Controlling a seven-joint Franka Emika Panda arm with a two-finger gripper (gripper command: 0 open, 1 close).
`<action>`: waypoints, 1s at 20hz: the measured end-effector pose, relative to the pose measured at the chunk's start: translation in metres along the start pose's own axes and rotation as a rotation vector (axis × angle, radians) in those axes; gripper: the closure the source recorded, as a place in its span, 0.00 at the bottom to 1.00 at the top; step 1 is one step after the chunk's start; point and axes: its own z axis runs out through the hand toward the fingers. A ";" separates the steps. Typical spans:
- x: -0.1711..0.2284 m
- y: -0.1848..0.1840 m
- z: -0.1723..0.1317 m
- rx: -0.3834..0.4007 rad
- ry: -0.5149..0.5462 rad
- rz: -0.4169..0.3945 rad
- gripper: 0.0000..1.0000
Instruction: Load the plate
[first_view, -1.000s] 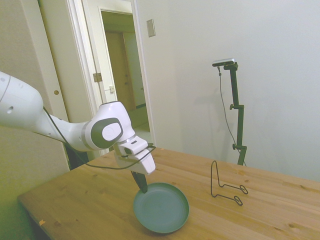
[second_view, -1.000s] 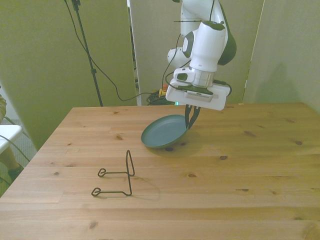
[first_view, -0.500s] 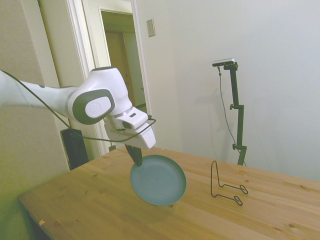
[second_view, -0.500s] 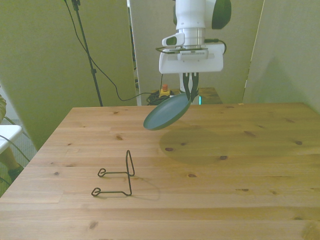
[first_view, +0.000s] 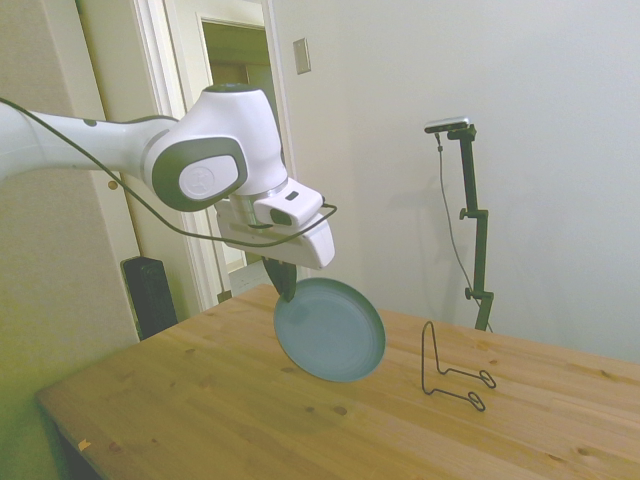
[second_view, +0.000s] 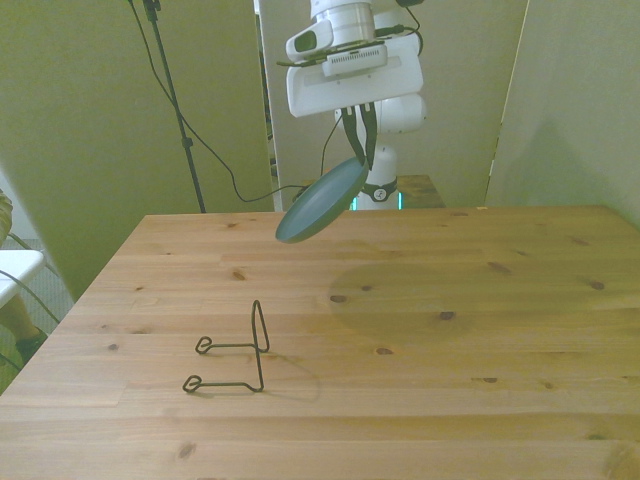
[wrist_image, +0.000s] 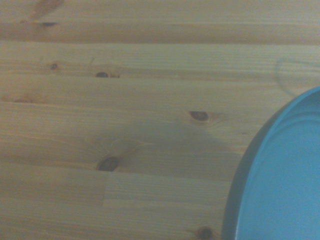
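Observation:
The teal-green plate (first_view: 331, 330) hangs tilted in the air well above the wooden table (first_view: 200, 400), held by its upper rim. My gripper (first_view: 286, 290) is shut on that rim, fingers pointing down. In the front view the plate (second_view: 320, 202) slants down toward the front view's left, under the gripper (second_view: 360, 155). The wrist view shows part of the plate (wrist_image: 285, 190) over the table boards. A thin black wire stand (first_view: 448, 370) sits on the table, beyond the plate in the side view; the stand (second_view: 238, 350) is nearer the camera in the front view.
The plate's shadow (second_view: 400, 305) falls on the table in the front view. An open doorway (first_view: 245, 130) and a dark box (first_view: 148, 295) are behind the arm in the side view. Black cables (second_view: 215, 150) hang behind the table's far edge.
The gripper has lifted the plate off the table and carried it higher, toward the front view's left. The plate has stayed tilted.

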 end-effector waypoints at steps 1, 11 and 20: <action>0.005 0.004 -0.005 0.006 -0.002 -0.003 1.00; 0.048 0.037 -0.049 0.060 0.000 0.016 1.00; 0.112 0.061 -0.049 0.173 -0.076 -0.100 1.00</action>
